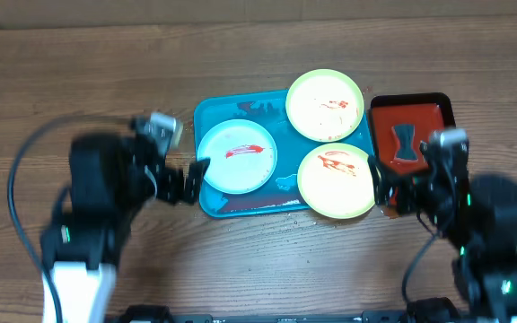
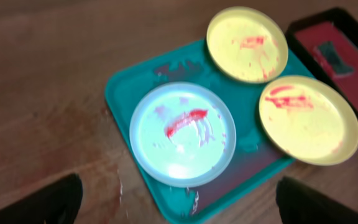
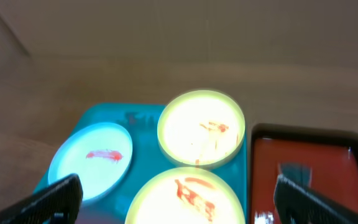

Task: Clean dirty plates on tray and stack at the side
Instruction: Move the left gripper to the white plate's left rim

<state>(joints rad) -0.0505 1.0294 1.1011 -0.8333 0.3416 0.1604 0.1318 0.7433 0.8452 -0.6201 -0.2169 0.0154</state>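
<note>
The wooden table (image 1: 258,54) carries everything, and the biggest thing on it is the turquoise tray (image 1: 212,115), which I place everything else by. Just beside the tray's right edge lies a smaller red tray (image 1: 384,135) with a dark rim. All three plates sit on the turquoise tray. The whitish-blue plate (image 1: 237,157) is in its left half, streaked with red sauce. One yellow-green plate (image 1: 325,105) is at its far right corner, overhanging the far rim. The other yellow-green plate (image 1: 335,181) is at its near right corner, reaching past the rim there. Both yellow-green plates are smeared red. My left tool (image 1: 194,179) hovers just off the tray's left edge, close to the blue plate, with its fingers spread wide and nothing between them. My right tool (image 1: 391,193) hangs off the tray's near right corner, beside the nearer yellow-green plate, equally wide apart and empty. A small dark bow-tie-shaped piece (image 1: 406,144) lies in the red tray.
</note>
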